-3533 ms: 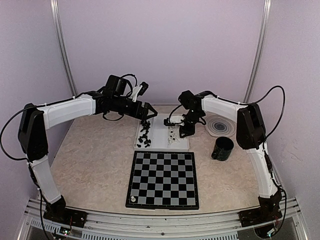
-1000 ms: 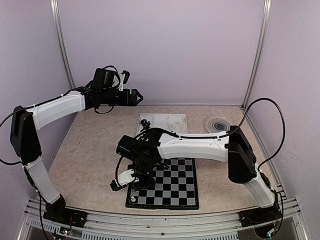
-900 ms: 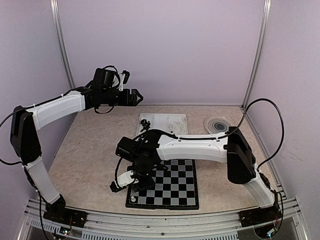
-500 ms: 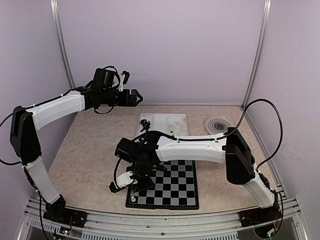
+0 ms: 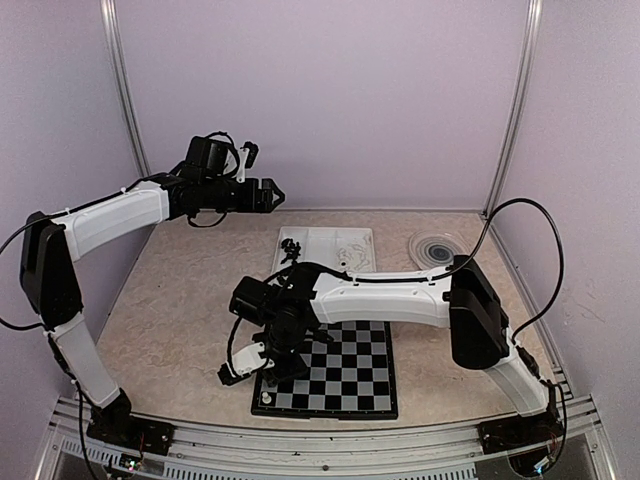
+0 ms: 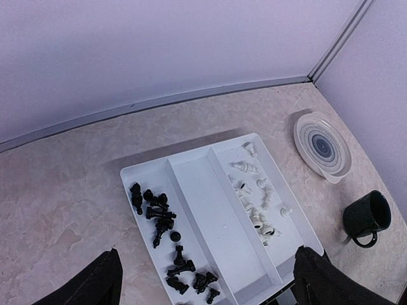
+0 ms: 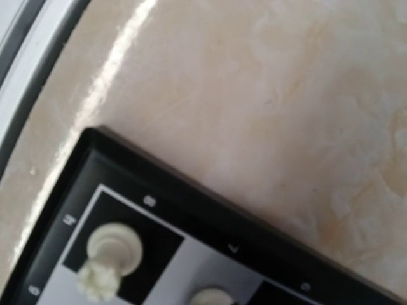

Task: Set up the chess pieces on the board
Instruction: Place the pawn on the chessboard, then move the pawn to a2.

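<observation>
Right pincer (image 5: 275,372) now at board (image 5: 350,380) — piece (image 7: 109,251) upright

I note: flat square chessboard (image 5: 350,380), black and pale grey checks, thin dark border. In the white rectangular tray (image 6: 210,216): black figurines (image 6: 162,216), white figurines (image 6: 254,203). The round plate (image 6: 322,147) has grey concentric rings. The marbled tabletop (image 6: 63,190) is beige.

Top camera overlooks all from behind; left wrist views the tray (image 6: 210,219) from high, right wrist hugs the board (image 7: 191,210).
</observation>
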Available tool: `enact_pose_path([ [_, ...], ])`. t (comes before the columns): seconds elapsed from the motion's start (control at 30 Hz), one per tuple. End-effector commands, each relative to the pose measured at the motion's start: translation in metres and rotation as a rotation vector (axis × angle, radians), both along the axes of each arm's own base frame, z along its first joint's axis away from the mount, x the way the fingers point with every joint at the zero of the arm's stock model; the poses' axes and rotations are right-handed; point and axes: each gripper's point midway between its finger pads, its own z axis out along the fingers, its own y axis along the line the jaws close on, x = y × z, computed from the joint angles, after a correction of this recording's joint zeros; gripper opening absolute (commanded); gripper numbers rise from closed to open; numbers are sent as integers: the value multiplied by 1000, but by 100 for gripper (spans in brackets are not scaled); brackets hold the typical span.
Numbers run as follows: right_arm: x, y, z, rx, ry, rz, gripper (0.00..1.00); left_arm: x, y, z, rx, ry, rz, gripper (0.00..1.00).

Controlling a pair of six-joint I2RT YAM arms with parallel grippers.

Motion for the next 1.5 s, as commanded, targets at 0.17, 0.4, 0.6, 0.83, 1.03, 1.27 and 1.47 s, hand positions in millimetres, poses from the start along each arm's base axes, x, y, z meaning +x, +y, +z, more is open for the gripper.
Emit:
enact_pose_path([
  [0.17,5,6,45,73,-30,47,29,0,4,22,-12,-36,6,92],
  [0.4,-1,-16,76,96,54,84,31,1,0,6,6,-8,-4,92],
  [0.6,7,-22,68,75,65,43,23,1,-2,-11,102,0,21,89],
  [0.83,83,-84,102,117,-10,-148,18,-65,0,-89,236,184,-44,45],
  [1.03,182,-152,133,262,60,-450,19,-138,15,-103,140,262,-134,0],
  [1.27,233,-201,136,383,27,-705,23,-203,0,-142,154,415,-221,0],
  [1.47,226,-208,129,372,16,-711,24,-232,0,-167,191,488,-241,0],
])
